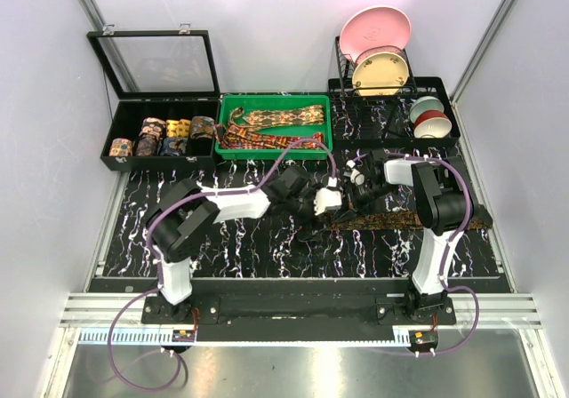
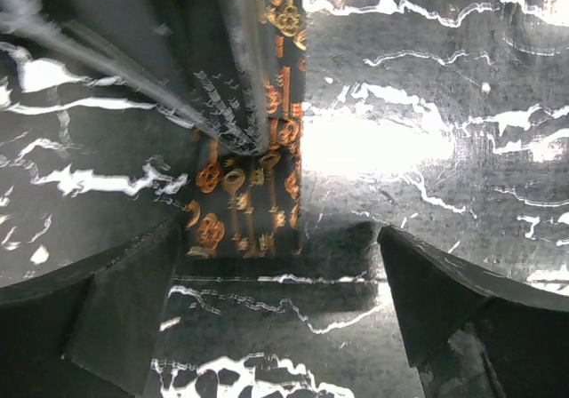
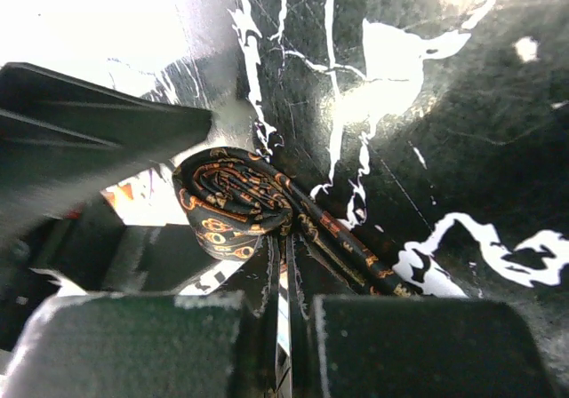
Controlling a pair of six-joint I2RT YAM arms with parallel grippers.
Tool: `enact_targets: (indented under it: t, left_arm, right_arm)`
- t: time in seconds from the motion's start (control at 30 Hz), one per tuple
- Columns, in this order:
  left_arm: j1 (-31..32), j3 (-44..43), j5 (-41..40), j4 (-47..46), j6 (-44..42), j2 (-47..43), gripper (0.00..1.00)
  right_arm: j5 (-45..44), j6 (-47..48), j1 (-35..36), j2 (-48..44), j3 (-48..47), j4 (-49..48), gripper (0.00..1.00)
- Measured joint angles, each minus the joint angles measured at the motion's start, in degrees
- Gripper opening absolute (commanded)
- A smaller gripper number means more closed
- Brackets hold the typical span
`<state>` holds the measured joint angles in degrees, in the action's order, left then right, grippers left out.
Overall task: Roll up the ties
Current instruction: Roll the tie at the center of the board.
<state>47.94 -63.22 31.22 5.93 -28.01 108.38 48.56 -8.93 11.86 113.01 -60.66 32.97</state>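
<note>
A dark tie with orange and gold key patterns (image 1: 409, 219) lies flat along the black marbled table, right of centre. In the right wrist view, one end of it is rolled into a small coil (image 3: 233, 198), and the flat strip (image 3: 356, 260) runs off to the lower right. My right gripper (image 3: 289, 238) is shut, pinching the coil at its edge; it also shows in the top view (image 1: 357, 176). My left gripper (image 2: 277, 238) is open and empty. It hovers over the table just short of the tie's square end (image 2: 244, 211), and shows in the top view (image 1: 327, 199).
A black lidded case (image 1: 120, 114) at the back left holds several rolled ties (image 1: 164, 136). A green tray (image 1: 227, 105) holds loose ties (image 1: 280, 118). A dish rack (image 1: 342, 60) with plates and stacked bowls (image 1: 428, 118) stands at the back right.
</note>
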Motion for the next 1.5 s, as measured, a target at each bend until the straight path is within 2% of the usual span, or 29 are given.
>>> enact_targets:
  t: [0.2,0.37,0.43,0.6,0.73,0.93,1.0,1.17,1.33,1.4,1.5]
  left_arm:
    - [-2.6,7.2,-0.4,-8.3,5.1,-7.5,0.99]
    - [-2.8,17.1,-2.8,-22.5,10.1,-18.3,0.99]
    - [-2.8,18.8,-3.2,-24.7,12.7,-21.2,0.99]
    - [-5.1,11.9,6.4,-21.2,12.8,-17.4,0.99]
    - [-6.1,14.5,9.8,-24.7,11.5,-14.6,0.99]
    - [-5.6,18.1,10.4,-33.8,11.4,-6.5,0.98]
    - [-5.6,18.9,10.2,-37.3,11.8,-3.8,0.94]
    - [-5.6,19.8,9.9,-44.3,14.5,-0.2,0.73]
    - [-5.1,20.3,9.7,-48.0,15.6,1.5,0.69]
    - [-4.8,20.6,9.7,-48.5,15.6,1.7,0.60]
    - [-4.4,20.6,9.7,-48.8,15.6,2.4,0.56]
  right_arm:
    - [-0.6,-0.4,0.0,0.5,-0.7,1.1,0.00]
    - [-0.6,-0.3,0.0,0.6,-0.9,1.4,0.00]
    - [-0.5,-0.2,0.0,0.7,-0.9,1.4,0.00]
    - [0.0,0.9,0.0,1.7,-2.1,2.8,0.00]
    - [0.7,1.5,0.1,3.3,-3.5,4.5,0.00]
    - [0.7,1.8,0.6,3.6,-3.8,5.2,0.00]
    - [1.3,1.8,0.9,4.0,-3.8,5.4,0.00]
    - [2.0,2.0,1.1,4.4,-3.8,5.5,0.00]
    - [2.0,2.0,1.2,4.4,-3.8,5.5,0.00]
    - [2.0,2.0,1.2,4.4,-3.8,5.5,0.00]
    - [2.0,2.0,1.2,4.4,-3.8,5.5,0.00]
